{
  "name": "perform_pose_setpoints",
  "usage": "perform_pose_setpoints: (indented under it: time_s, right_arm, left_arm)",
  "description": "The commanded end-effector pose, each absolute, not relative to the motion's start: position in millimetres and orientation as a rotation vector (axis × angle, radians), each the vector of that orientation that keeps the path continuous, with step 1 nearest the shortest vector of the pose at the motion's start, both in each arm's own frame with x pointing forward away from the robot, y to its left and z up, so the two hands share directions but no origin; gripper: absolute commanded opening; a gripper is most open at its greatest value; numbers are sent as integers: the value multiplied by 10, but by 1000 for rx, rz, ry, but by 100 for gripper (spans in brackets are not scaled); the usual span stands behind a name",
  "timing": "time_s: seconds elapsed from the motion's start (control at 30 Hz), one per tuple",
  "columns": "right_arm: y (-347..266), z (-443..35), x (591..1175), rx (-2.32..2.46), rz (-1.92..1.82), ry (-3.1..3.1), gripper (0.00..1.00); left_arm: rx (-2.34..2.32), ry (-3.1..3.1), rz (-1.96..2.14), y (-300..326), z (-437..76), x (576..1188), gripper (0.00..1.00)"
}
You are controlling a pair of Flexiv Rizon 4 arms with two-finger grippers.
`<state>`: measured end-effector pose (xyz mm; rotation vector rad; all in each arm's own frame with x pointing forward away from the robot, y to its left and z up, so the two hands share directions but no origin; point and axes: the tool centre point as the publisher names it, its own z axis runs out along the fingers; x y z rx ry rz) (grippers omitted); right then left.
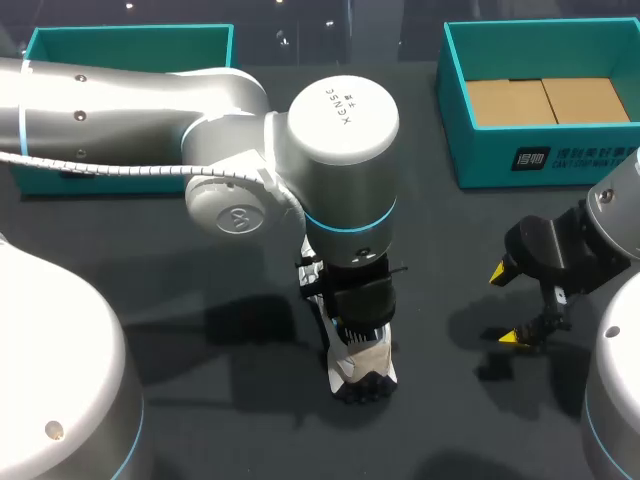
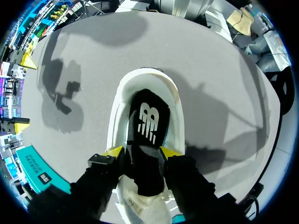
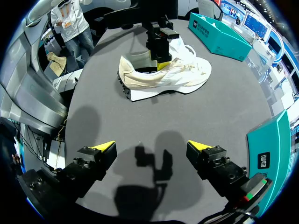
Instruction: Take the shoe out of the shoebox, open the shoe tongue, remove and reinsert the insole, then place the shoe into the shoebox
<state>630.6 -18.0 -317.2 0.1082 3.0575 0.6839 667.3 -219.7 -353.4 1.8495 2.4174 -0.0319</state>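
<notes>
Shoe [image 1: 360,362] is out of the box [image 1: 480,155] and on the table, left gripper [image 2: 142,151] clamped on the black insole [image 2: 147,122] at the shoe's opening, right gripper [image 3: 150,146] open well apart; insole step looks underway, reboxing not yet done.

Bare table [image 3: 154,116] lies between right pincer [image 3: 150,145] and shoe [image 3: 163,74]; left pincer [image 2: 142,150], clamping the insole [image 2: 147,121], blocks its opening.

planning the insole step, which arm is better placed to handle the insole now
Left, probably. The left gripper is closed on the black insole inside the shoe, touching it from both sides. The right gripper hangs open over the table, apart from the shoe.
</notes>
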Motion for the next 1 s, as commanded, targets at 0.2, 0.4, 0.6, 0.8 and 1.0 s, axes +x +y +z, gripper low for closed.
perform_pose_setpoints:
  time_s: [0.2,0.4,0.6,0.8,1.0]
  right_arm:
    - [-180,-3172,6282,110,679,3054,100]
    - [-180,-3172,6282,110,679,3054,100]
    - [-180,-3172,6282,110,679,3054,100]
    - [-180,-3172,6282,110,679,3054,100]
    - [-180,-3172,6282,110,679,3054,100]
  left_arm:
    - [1879,2389,-10,-2203,-3509,6642,67]
    - [1894,2391,-15,-2204,-3479,6674,76]
    - [1876,2410,-34,-2189,-3461,6712,68]
    - [1865,2430,-35,-2170,-3470,6724,56]
    - [1854,2450,-36,-2152,-3457,6755,65]
